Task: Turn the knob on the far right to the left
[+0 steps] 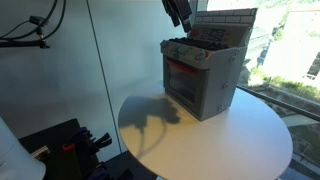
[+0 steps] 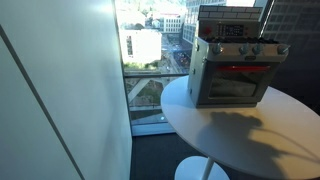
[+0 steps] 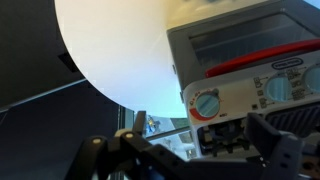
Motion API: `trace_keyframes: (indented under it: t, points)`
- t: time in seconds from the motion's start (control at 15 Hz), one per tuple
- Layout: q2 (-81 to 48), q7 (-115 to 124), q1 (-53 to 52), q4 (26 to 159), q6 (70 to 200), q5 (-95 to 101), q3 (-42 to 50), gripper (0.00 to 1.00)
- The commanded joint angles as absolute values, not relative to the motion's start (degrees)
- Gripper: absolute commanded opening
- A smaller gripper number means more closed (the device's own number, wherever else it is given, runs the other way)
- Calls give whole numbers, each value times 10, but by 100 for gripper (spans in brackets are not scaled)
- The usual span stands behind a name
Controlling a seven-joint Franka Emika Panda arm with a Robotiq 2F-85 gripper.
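A grey toy oven (image 1: 205, 75) with a red door handle stands on the round white table (image 1: 240, 145); it also shows in an exterior view (image 2: 232, 70). In the wrist view its front panel carries a blue knob (image 3: 206, 103) with an orange dial ring, beside more blue knobs. Small knobs show on the panel in an exterior view (image 2: 215, 50). My gripper (image 1: 177, 10) hangs above the oven's top, clear of it. In the wrist view its dark fingers (image 3: 190, 150) are spread wide with nothing between them.
Large windows run behind the table, with buildings outside (image 2: 145, 45). A white wall panel (image 1: 60, 80) and dark equipment with cables (image 1: 70, 145) stand beside the table. The tabletop's bare part (image 2: 250, 130) lies in front of the oven.
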State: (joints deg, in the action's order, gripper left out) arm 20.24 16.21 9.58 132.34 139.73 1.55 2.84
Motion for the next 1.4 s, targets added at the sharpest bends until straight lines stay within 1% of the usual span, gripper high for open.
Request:
trace_keyframes:
  t: [0.0,0.67,1.33]
  points:
    - [208,197,102,1349,1448,1,29,100]
    - [176,217,98,1381,1561,-80,36,100]
    - [113,221,88,1359,1614,-132,40,100]
